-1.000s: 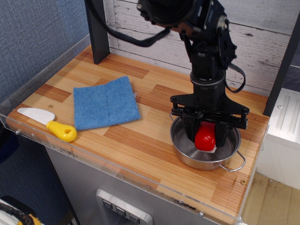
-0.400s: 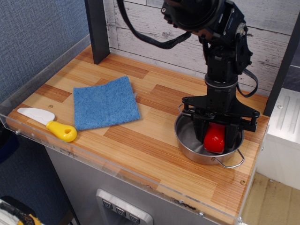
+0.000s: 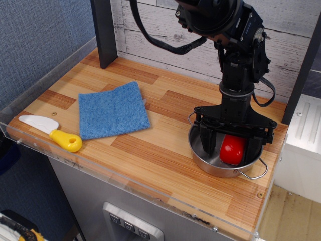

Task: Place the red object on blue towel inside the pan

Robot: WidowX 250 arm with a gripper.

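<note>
The red object [image 3: 232,149] lies inside the steel pan [image 3: 199,156] at the right of the wooden counter, toward the pan's right side. My gripper [image 3: 228,148] hangs straight down into the pan with its two fingers spread on either side of the red object. A gap shows between the left finger [image 3: 207,144] and the object. The blue towel [image 3: 113,110] lies flat at the left centre of the counter, with nothing on it, well apart from the pan.
A white toy knife with a yellow handle [image 3: 50,131] lies near the front left edge. A dark post [image 3: 104,31] stands at the back left. A clear acrylic rim [image 3: 130,182] runs along the counter's front edge. A white box [image 3: 303,140] sits to the right.
The gripper has lowered the red object into the pan and spread its fingers off it. The pan and arm have shifted slightly to the right.
</note>
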